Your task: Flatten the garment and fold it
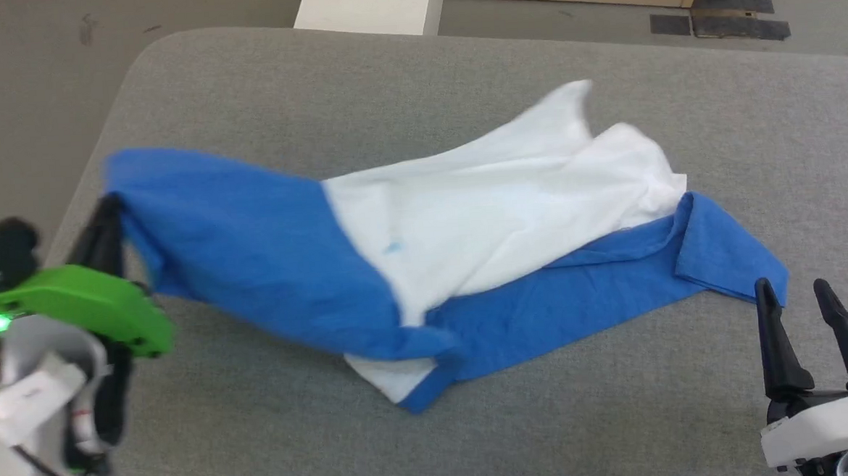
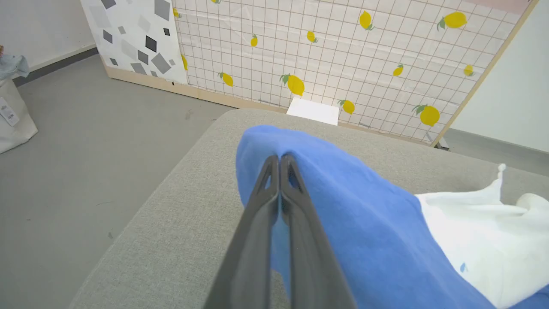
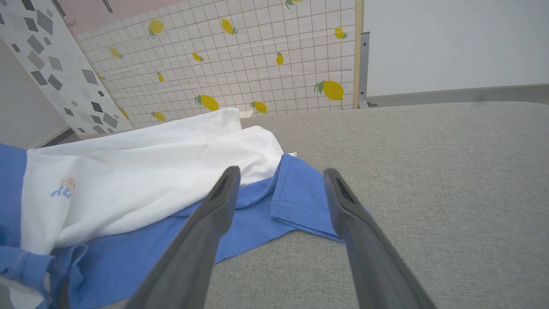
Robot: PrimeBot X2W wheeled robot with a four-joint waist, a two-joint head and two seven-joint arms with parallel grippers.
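**Left fingers (image 2: 279, 165) pinching the shirt's (image 1: 467, 221) blue end; right fingers (image 1: 772, 328) hanging released.**
The shirt is lying bunched across the counter (image 1: 415, 71). Its long axis is running from the clamped blue edge, held raised at the counter's left side, to the other blue sleeve (image 1: 729, 251). That sleeve is resting just beyond the right fingers' tips, making the right arm nearer.

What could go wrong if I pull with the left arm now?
The left gripper pinches only a small blue fold of the garment; it could slip free. The right gripper stands open by the blue sleeve, holding nothing, so pulling may drag the whole garment toward the table edge instead of spreading it.
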